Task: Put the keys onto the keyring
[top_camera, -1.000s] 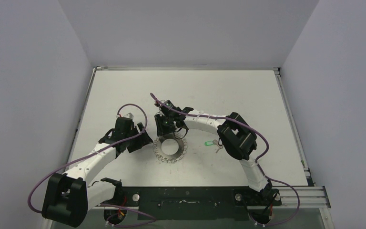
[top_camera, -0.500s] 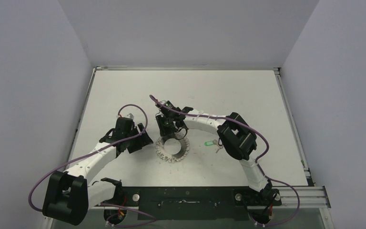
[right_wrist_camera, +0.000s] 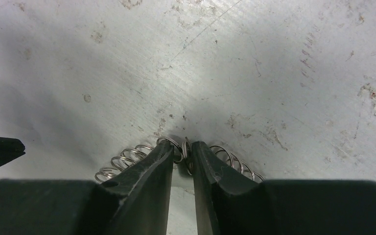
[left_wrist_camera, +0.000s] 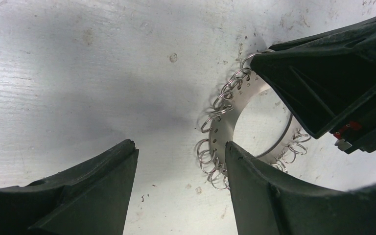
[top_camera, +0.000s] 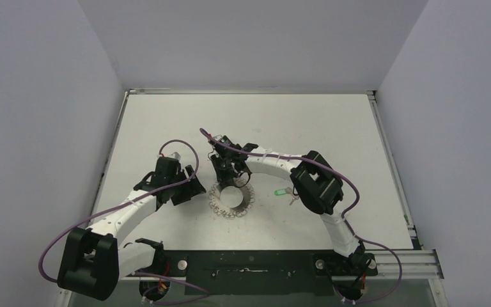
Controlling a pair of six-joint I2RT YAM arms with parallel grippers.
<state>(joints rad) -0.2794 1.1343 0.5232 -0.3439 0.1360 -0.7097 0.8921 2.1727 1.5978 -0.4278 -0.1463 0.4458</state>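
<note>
Found right gripper (right_wrist_camera: pixel 183 149) slightly open around the looped 12 o'clock rim of keyring (top_camera: pixel 231 200), left gripper (left_wrist_camera: pixel 178 147) spread wide at its 9 o'clock, keys (top_camera: pixel 284 192) lying apart at 3 o'clock, nearer right gripper.

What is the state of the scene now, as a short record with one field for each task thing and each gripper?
keyring: flat on the table, between the two grippers
keys: on the table right of the keyring, apart from it, unheld
right gripper: fingers slightly open around the keyring's far edge
left gripper: open, empty, low beside the keyring's left edge
</note>
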